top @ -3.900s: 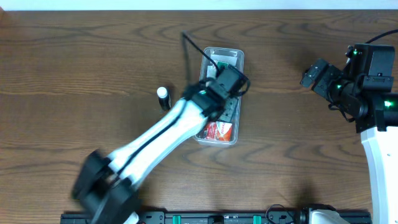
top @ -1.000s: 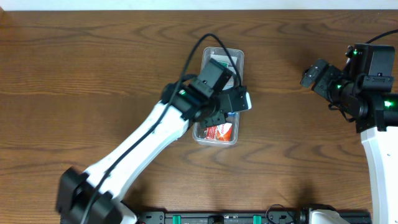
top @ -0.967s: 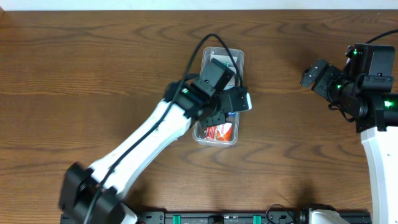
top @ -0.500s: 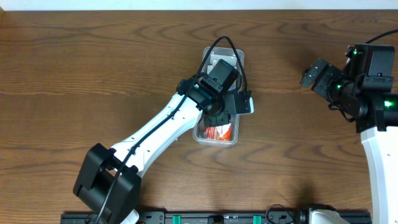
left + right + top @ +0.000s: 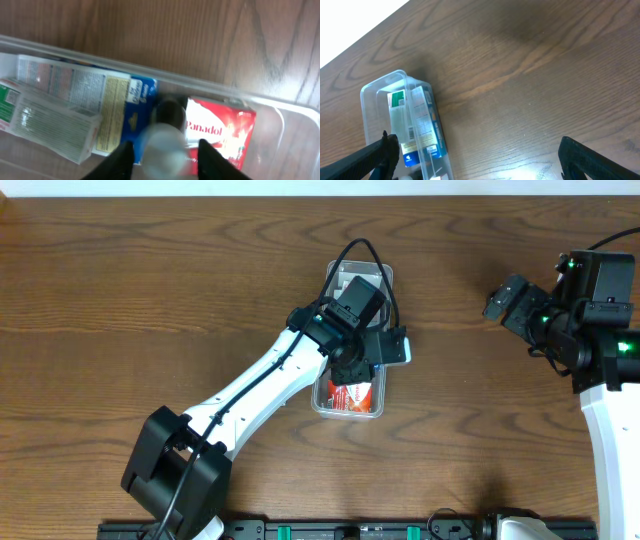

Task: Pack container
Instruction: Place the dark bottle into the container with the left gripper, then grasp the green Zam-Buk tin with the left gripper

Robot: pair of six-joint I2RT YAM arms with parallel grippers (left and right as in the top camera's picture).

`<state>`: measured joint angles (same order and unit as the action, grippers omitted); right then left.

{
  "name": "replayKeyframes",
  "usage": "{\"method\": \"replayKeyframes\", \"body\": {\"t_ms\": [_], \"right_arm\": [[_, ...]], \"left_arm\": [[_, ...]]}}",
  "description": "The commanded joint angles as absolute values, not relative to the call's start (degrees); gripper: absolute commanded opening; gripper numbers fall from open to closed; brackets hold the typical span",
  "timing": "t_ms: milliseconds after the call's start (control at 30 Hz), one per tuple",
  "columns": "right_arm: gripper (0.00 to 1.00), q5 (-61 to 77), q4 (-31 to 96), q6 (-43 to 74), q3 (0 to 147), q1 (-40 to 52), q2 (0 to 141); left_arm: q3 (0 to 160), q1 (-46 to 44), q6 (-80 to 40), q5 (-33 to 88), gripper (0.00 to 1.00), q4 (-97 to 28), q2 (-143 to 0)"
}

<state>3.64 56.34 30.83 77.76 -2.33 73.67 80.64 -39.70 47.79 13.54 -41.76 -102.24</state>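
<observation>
Left wrist view, left gripper [image 5: 166, 157] astride blurred bottle [image 5: 162, 144] inside container [image 5: 286, 131] (grasp unclear), hidden overhead, right gripper [image 5: 479, 150] released

There's the left arm [image 5: 262, 385] stretched out on a long diagonal, wrist tipped over, left gripper [image 5: 167, 161] aimed down at a tilt, fingers [image 5: 122, 159] parted. Over on the far side the right arm [image 5: 600, 370] sits folded up, right gripper [image 5: 500, 300] spread wide in mid-air.
</observation>
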Motion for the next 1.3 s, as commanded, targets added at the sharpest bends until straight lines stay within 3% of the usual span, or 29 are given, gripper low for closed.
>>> {"method": "replayKeyframes", "body": {"t_ms": [0, 100, 133, 167, 300, 333, 600, 733, 933, 1267], "right_arm": [[0.99, 3.6, 56.4, 31.2, 78.1, -2.6, 73.8], [0.99, 3.6, 56.4, 31.2, 78.1, -2.6, 73.8], [0.99, 3.6, 56.4, 31.2, 78.1, -2.6, 73.8], [0.99, 3.6, 56.4, 31.2, 78.1, -2.6, 73.8], [0.99, 3.6, 56.4, 31.2, 78.1, -2.6, 73.8], [0.99, 3.6, 56.4, 31.2, 78.1, -2.6, 73.8], [0.99, 3.6, 56.4, 31.2, 78.1, -2.6, 73.8], [0.99, 3.6, 56.4, 31.2, 78.1, -2.6, 73.8], [0.99, 3.6, 56.4, 31.2, 78.1, -2.6, 73.8], [0.99, 3.6, 56.4, 31.2, 78.1, -2.6, 73.8]], "left_arm": [[80.8, -39.6, 47.1, 14.6, 0.48, -41.6, -103.0], [80.8, -39.6, 46.2, 14.6, 0.56, -41.6, -103.0], [80.8, -39.6, 46.2, 14.5, 0.73, -41.6, -103.0], [81.0, -39.6, 44.8, 14.5, 0.79, -41.6, -102.5], [82.7, -39.4, 37.6, 13.6, 0.86, -42.4, -99.1], [83.7, -39.2, 36.0, 13.5, 0.98, -43.6, -96.9], [84.8, -35.7, 33.3, 12.1, 0.98, -51.5, -80.3], [84.7, -29.2, 19.0, 4.1, 0.98, -57.1, -76.6], [79.9, -15.9, -9.3, -0.9, 0.98, -59.4, -79.1], [73.2, -11.7, -19.4, 3.5, 0.98, -54.1, -93.8]]}}
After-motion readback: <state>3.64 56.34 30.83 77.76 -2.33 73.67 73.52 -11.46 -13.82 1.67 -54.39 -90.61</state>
